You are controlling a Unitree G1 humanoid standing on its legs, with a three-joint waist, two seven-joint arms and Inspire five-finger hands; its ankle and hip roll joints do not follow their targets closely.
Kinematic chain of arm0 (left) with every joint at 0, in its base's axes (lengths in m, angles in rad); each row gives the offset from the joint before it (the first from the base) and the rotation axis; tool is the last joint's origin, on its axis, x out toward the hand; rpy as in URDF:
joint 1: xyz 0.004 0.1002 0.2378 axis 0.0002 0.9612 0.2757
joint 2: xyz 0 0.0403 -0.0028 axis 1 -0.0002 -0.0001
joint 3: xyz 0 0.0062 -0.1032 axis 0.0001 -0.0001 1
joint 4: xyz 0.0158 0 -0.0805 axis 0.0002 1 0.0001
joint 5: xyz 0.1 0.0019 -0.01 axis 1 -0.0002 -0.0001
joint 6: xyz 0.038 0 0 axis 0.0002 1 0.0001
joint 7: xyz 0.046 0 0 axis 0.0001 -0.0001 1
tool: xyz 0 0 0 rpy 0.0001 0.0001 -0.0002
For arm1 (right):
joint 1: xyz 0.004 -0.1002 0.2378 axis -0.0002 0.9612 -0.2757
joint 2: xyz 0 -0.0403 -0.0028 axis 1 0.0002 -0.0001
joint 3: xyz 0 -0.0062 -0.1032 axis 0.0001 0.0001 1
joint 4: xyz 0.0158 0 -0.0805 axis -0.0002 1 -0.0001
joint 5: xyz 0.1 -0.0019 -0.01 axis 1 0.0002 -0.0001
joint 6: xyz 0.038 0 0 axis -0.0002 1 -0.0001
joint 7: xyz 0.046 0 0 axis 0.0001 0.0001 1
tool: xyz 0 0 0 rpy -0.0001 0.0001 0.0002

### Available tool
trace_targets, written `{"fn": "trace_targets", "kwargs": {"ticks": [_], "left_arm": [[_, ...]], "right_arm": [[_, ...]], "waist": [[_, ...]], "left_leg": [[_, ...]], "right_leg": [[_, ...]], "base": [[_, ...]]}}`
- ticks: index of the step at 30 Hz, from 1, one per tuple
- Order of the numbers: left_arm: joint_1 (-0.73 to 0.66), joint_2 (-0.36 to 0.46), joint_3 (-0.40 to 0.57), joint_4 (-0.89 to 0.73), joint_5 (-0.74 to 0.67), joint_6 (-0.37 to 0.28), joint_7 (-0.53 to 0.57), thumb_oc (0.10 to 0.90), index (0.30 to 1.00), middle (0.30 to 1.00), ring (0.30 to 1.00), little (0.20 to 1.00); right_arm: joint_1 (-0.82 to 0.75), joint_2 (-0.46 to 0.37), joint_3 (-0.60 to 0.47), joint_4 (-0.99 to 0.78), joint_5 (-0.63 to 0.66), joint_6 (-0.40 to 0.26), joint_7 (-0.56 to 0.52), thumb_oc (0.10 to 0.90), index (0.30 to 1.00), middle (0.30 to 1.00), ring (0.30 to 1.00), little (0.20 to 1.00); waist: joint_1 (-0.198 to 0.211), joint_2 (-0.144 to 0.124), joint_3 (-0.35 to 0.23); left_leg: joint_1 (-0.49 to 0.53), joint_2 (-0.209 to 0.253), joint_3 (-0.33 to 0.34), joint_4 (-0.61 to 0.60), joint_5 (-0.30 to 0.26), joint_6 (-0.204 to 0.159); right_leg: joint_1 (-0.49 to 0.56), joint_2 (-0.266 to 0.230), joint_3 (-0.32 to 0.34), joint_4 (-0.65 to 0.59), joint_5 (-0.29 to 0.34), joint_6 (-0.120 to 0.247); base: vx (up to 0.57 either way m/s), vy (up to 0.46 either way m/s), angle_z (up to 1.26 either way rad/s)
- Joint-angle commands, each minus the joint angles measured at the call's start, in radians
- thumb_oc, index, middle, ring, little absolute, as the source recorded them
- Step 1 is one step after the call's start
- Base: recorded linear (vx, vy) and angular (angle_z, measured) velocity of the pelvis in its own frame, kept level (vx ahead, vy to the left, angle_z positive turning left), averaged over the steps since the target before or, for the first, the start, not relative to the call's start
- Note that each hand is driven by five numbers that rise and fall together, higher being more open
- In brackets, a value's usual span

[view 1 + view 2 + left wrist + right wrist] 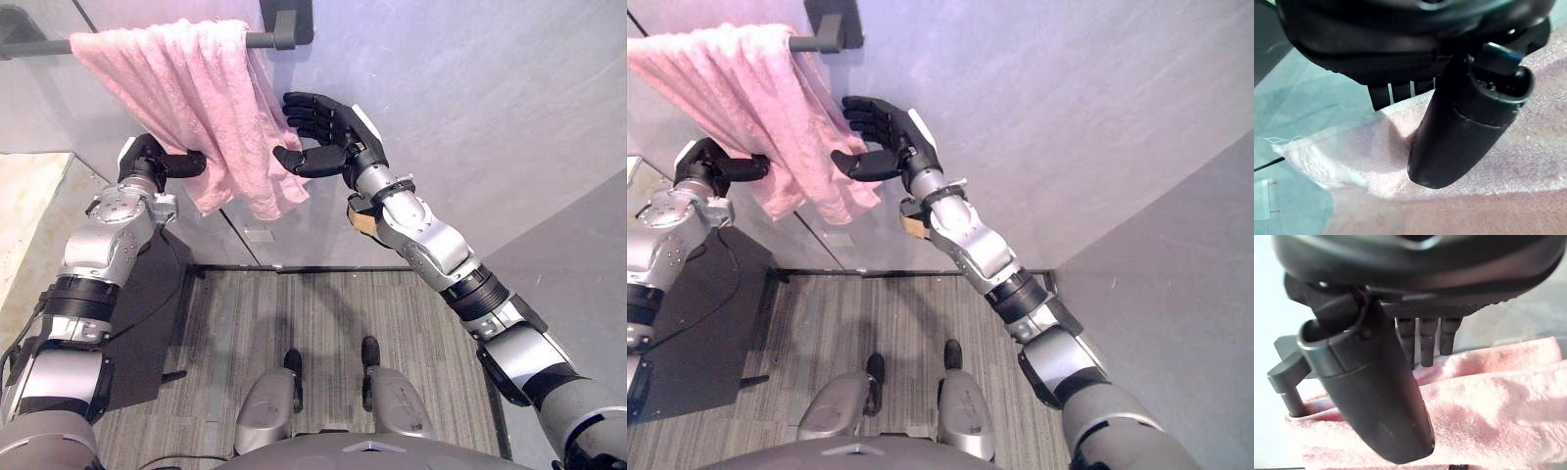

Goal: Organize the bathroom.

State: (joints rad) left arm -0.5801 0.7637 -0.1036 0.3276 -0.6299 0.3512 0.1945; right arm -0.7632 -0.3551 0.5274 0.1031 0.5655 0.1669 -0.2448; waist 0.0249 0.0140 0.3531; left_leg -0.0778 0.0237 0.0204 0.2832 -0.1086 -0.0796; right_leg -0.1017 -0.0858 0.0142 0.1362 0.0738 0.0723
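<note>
A pink towel (211, 108) is hanging bunched over a dark wall-mounted rail (269, 40), its folds gathered unevenly and its lower corner drooping toward the right. We are seeing the left robot hand (162, 162) pressing into the towel's left edge from the side; in its wrist view the thumb is lying against the cloth and the fingers are reaching behind it, so we are judging it as pinching the fabric. The right robot hand (328, 132) is hovering just beside the towel's right edge, palm facing the cloth, fingers straight and spread apart from the thumb, gripping nothing. The main risk, in our judgement, is that a one-sided pull from the left is dragging the towel along or off the rail, since so much of it is already hanging low on the right. The right hand closing too early could also bunch the folds more. Room is tight: the grey wall (470, 108) is sitting directly behind the rail, and the rail's bracket (286, 27) is close above the right hand. A dark cabinet (147, 304) is standing below the left arm. The carpeted floor (323, 313) below is offering free space.
</note>
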Motion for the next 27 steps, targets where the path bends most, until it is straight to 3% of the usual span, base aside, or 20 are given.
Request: {"fn": "trace_targets", "kwargs": {"ticks": [1,7,21,22,27], "left_arm": [[-0.130,0.061,0.044,-0.015,0.013,-0.098,0.033,0.400,0.300,0.300,0.300,0.300],[-0.149,0.064,0.023,-0.028,-0.018,-0.068,0.040,0.400,0.300,0.300,0.300,0.300],[-0.162,0.041,-0.006,0.005,-0.014,-0.076,0.062,0.400,0.300,0.300,0.300,0.300],[-0.172,0.036,-0.014,0.007,-0.014,-0.073,0.075,0.400,0.300,0.300,0.300,0.300],[-0.210,0.047,-0.030,0.017,-0.025,-0.051,0.090,0.400,0.300,0.300,0.300,0.300]], "right_arm": [[-0.124,0.053,-0.031,-0.076,0.073,-0.059,0.005,0.800,0.900,0.900,0.900,0.900],[-0.080,0.084,-0.005,-0.049,0.154,-0.073,-0.003,0.800,0.900,0.900,0.900,0.900],[-0.062,0.130,0.027,-0.059,0.132,-0.110,0.014,0.800,0.900,0.900,0.900,0.900],[-0.068,0.135,0.031,-0.060,0.131,-0.104,0.008,0.400,0.300,0.300,0.300,0.300],[-0.083,0.145,0.040,-0.057,0.112,-0.106,-0.004,0.400,0.300,0.300,0.300,0.300]], "waist": [[-0.032,0.008,-0.100],[-0.030,0.006,-0.112],[-0.025,0.014,-0.118],[-0.025,0.016,-0.116],[-0.019,0.017,-0.109]], "left_leg": [[0.078,-0.016,0.038,-0.054,-0.018,0.093],[0.085,-0.006,0.045,-0.057,-0.014,0.088],[0.089,-0.008,0.042,-0.065,-0.010,0.089],[0.090,-0.008,0.039,-0.070,-0.007,0.090],[0.080,-0.010,0.034,-0.080,0.009,0.089]], "right_leg": [[0.038,0.001,-0.002,0.040,-0.123,0.032],[0.053,-0.002,-0.009,0.034,-0.127,0.033],[0.063,-0.022,-0.011,0.027,-0.122,0.045],[0.062,-0.024,-0.010,0.029,-0.122,0.046],[0.055,-0.033,-0.009,0.032,-0.114,0.050]], "base": [[0.05,0.010,0.02],[0.02,0.006,0.00],[0.01,0.002,0.00],[0.00,0.000,0.00],[-0.01,-0.004,0.04]]}}
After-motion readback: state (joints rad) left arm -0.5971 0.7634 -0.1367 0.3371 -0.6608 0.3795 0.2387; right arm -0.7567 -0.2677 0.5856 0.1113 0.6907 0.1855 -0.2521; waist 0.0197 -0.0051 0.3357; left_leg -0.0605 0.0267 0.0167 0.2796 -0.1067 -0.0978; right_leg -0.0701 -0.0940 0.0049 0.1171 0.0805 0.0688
